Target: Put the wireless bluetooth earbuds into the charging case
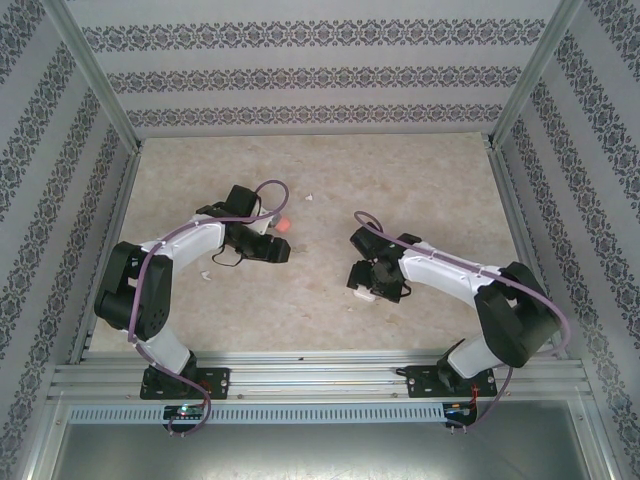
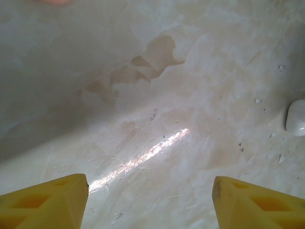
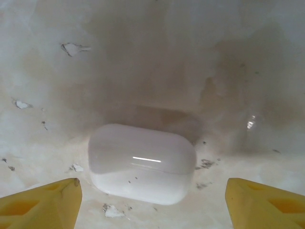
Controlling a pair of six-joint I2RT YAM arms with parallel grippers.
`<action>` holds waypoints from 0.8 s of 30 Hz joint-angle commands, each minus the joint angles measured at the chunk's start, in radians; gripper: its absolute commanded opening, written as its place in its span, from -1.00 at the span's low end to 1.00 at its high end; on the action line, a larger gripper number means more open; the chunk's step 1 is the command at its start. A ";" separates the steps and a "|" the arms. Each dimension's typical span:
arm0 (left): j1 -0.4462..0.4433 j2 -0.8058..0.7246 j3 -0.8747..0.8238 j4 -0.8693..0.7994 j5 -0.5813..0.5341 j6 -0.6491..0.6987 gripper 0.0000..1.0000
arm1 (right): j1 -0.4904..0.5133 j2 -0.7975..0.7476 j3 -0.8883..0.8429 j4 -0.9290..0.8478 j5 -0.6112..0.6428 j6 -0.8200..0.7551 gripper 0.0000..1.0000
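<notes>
Right gripper (image 3: 153, 200): its yellow fingertips (image 3: 43, 202) are spread wide, one at each lower corner of the right wrist view. They flank the case without touching it.
Left gripper (image 2: 150, 200): its fingertips are a little less wide apart, with bare tabletop between them.
White glossy pill-shaped charging case (image 3: 143, 162): lies flat on the mottled beige tabletop (image 3: 143, 57), in the gap just ahead of the right gripper's fingertips.
Case axis: the long axis runs left to right across the right wrist view, in line with the span from fingertip to fingertip. A broad rounded face is up, and the lid seam is too faint to make out.
Case from above: largely hidden under the right gripper in the top view, where a white sliver shows right of the table's middle.
Small glossy white rounded piece (image 2: 296, 118): sits at the right edge of the left wrist view, cut off by the frame. It is one end of the same charging case.
Small orange-red rounded object (image 1: 283, 225): on the table just beyond the left gripper, too small to tell case from bud.
Tiny white speck (image 1: 308, 197): farther back, near the middle. Earbud or flake, I cannot tell.
Pale flakes (image 3: 71, 47): scattered around the case.
</notes>
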 commanded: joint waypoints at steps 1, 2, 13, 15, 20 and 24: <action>-0.014 -0.025 -0.003 0.012 0.016 0.018 0.39 | 0.013 0.037 0.016 0.039 -0.017 0.019 0.58; -0.014 -0.027 -0.007 0.015 0.015 0.017 0.39 | 0.013 0.049 0.022 0.040 -0.015 0.014 0.58; -0.020 -0.048 -0.044 0.071 0.055 0.011 0.40 | 0.012 0.161 0.035 0.075 -0.043 -0.027 0.41; -0.019 -0.072 -0.074 0.124 0.092 0.005 0.41 | 0.010 0.161 0.041 0.086 -0.056 -0.036 0.28; -0.018 -0.183 -0.194 0.334 0.189 -0.017 0.47 | 0.005 0.106 0.052 0.117 -0.093 -0.026 0.01; -0.020 -0.294 -0.340 0.607 0.255 -0.104 0.56 | -0.001 0.027 0.075 0.119 -0.109 -0.005 -0.08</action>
